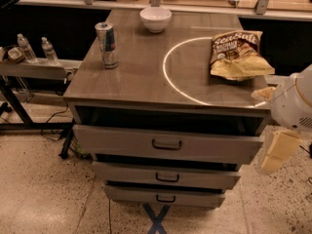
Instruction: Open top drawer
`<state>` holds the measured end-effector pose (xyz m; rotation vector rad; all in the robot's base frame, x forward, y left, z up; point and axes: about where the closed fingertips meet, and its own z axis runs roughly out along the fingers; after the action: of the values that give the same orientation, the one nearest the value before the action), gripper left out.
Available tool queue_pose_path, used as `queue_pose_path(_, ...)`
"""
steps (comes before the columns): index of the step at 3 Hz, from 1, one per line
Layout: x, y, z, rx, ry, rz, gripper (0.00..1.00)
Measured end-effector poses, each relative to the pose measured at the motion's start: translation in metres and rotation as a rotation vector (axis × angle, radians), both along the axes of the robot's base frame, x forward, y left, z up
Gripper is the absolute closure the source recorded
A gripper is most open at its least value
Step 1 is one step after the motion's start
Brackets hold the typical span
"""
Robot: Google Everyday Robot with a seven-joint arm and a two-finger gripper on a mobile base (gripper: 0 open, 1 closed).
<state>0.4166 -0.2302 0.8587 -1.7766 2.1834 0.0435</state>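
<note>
The top drawer (165, 144) is the widest grey wood-look front, directly under the cabinet top, with a small dark pull handle (166, 144) at its centre. Its front stands slightly forward, with a dark gap above it. Two narrower grey drawers (166, 176) sit below it. My gripper (277, 151) hangs at the right edge of the view on a white arm (297, 101). It is higher than the drawer, off its right end, well right of the handle and apart from the drawer.
On the cabinet top (131, 77) stand a drink can (106, 45), a white bowl (155, 18) and a chip bag (238, 52) inside a white ring. A low shelf with two bottles (27, 48) is at the left. A blue X (157, 218) marks the floor.
</note>
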Motion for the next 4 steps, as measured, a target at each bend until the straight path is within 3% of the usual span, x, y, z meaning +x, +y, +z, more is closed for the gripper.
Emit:
queue_pose_path(2, 0.022, 0.008, -0.087, -0.008, -0.018, 0.064, 0.0)
queue_pose_path(4, 0.033, 0.012, -0.134, -0.015, -0.007, 0.117, 0.0)
